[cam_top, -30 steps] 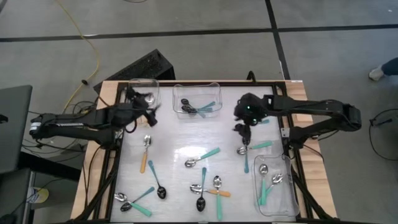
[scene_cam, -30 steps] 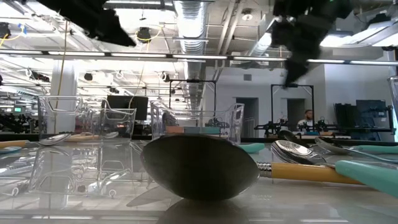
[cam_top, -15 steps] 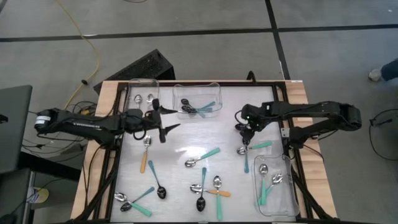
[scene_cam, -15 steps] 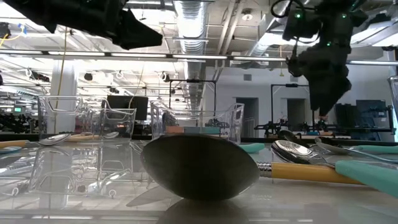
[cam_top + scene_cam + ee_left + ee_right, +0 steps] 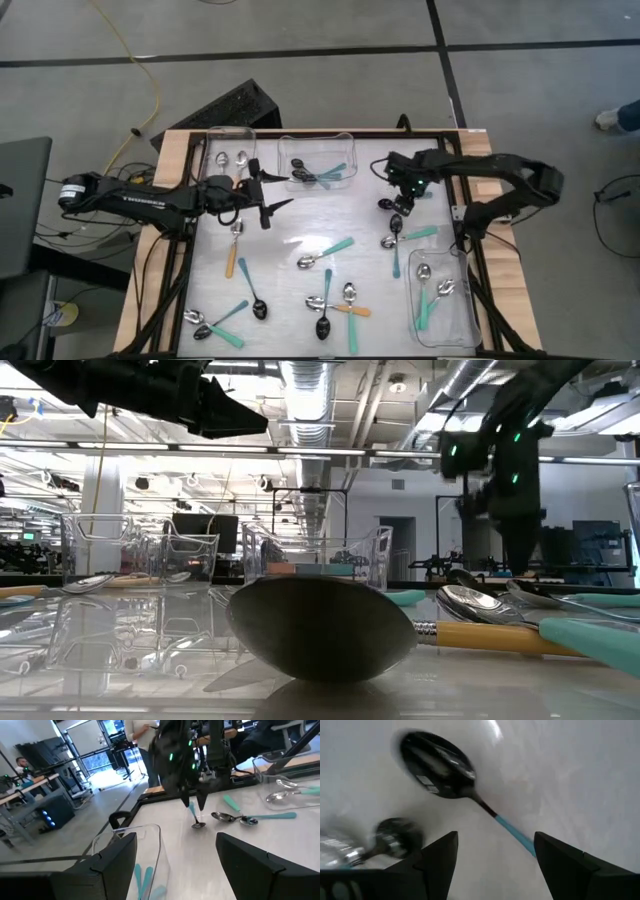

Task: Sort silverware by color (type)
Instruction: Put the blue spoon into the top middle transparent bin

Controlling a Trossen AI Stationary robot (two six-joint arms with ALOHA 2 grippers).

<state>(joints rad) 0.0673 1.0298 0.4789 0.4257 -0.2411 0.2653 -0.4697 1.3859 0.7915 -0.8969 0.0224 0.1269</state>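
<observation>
my left gripper [image 5: 268, 201] hangs with fingers apart near the table's [image 5: 300, 226] far edge, beside the middle bin [image 5: 316, 160] — no spoon between them. my right gripper [image 5: 400, 200] points down, fingers spread, the blue-handled spoon [image 5: 454, 776] lying just under them.

Apart from white brand lettering on the left arm, no text, label, brand, number or sign can be read in any of the views. The dark-bowled spoon [image 5: 437, 772] close under the right wrist camera carries a small pale patch on its bowl, perhaps a sticker or only a reflection, but no letters can be made out on it. In the low view, the room behind the table shows screens and fixtures at about 9 o'clock and 3 o'clock, all too far off to read.
</observation>
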